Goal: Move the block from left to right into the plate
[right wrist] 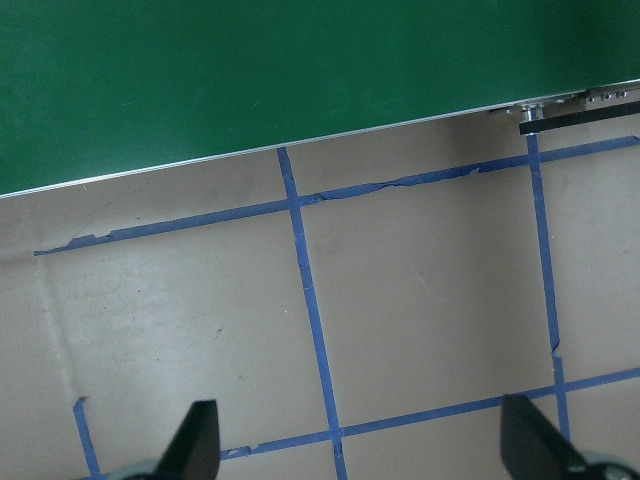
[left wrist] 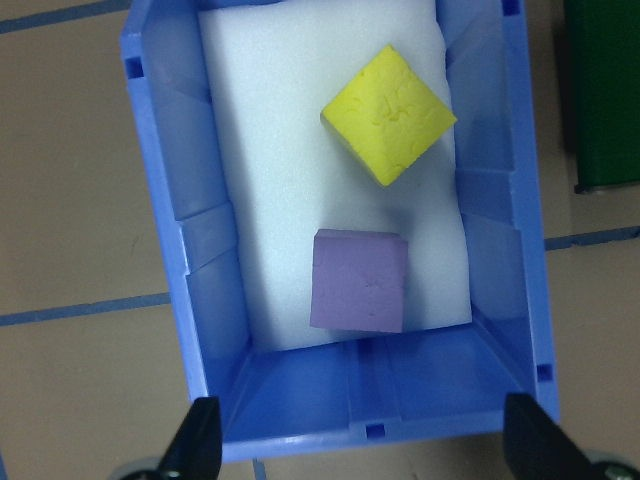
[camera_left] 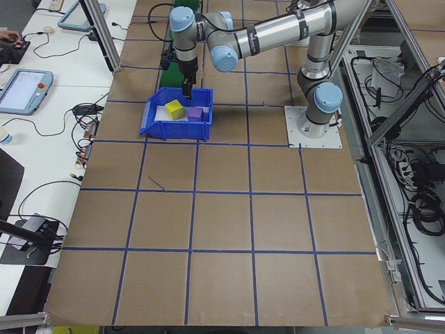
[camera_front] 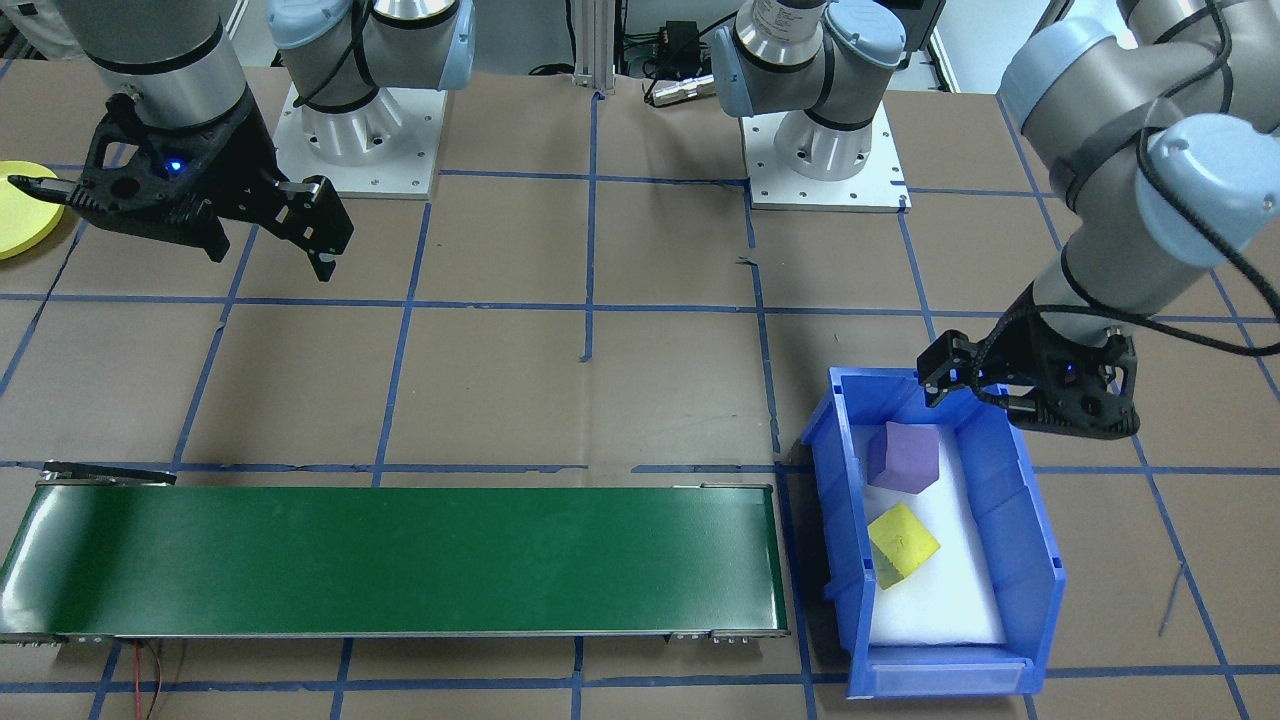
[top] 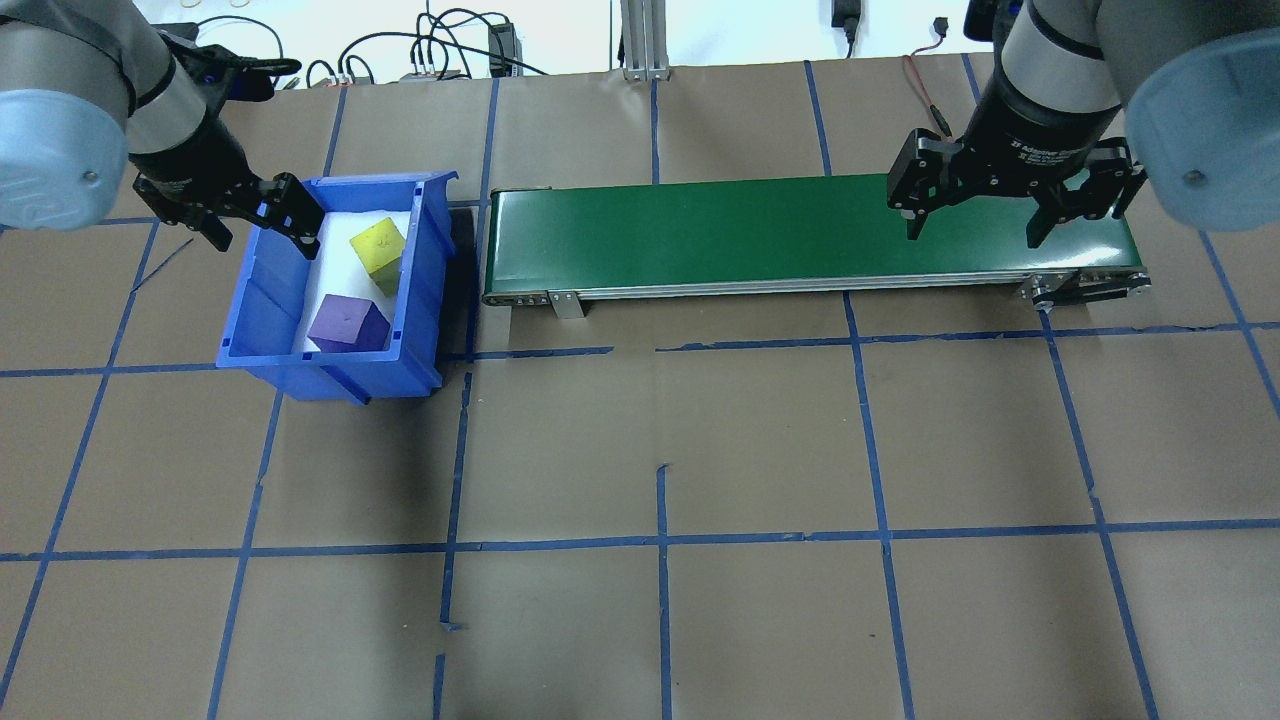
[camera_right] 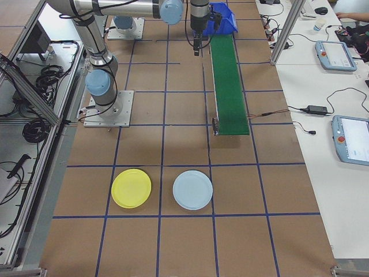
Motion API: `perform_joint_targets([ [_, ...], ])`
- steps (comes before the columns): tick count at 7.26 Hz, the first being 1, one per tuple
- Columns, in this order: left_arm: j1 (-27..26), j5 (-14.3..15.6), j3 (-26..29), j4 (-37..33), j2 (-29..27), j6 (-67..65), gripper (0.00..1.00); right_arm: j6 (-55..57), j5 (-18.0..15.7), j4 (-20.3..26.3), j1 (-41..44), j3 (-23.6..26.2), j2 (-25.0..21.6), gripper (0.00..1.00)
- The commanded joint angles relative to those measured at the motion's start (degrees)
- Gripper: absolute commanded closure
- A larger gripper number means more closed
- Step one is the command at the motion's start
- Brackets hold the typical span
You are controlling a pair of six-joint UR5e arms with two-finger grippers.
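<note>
Hovering over the blue bin (top: 262,330), my left claw (camera_front: 1020,395) is spread wide and holds nothing. It hangs above the bin's inside, on the side nearest my base. Inside the bin, on white foam (left wrist: 270,180), sit two blocks. The purple block (left wrist: 360,280) is nearer that side, and the yellow block (left wrist: 390,115) lies just past it, turned cornerwise. They are close but not touching.

My right claw (top: 968,205) is spread too, empty, waiting by the far end of the green belt (top: 700,230) from the bin. The yellow plate (camera_right: 131,188) sits well away from the bin, past that belt end, beside a pale blue plate (camera_right: 193,190).

I think the purple block comes first. If I drop straight down, a finger could hit the bin wall. If I grab crooked, the soft block may twist out or bump the yellow one.
</note>
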Motion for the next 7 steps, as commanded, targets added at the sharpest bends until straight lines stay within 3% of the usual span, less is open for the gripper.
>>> perform_joint_targets([
  [1,0.0,-0.1,-3.2,6.5,-3.6,0.1,0.00,0.1,0.0,0.0,0.0,0.0,0.0,0.00],
  [3,0.0,-1.7,-7.2,10.1,-4.9,0.7,0.00,0.0,0.0,0.0,0.0,0.0,0.0,0.00],
  [7,0.0,-1.8,-11.2,12.2,-6.3,1.1,0.00,0.1,0.0,0.0,0.0,0.0,0.0,0.00],
])
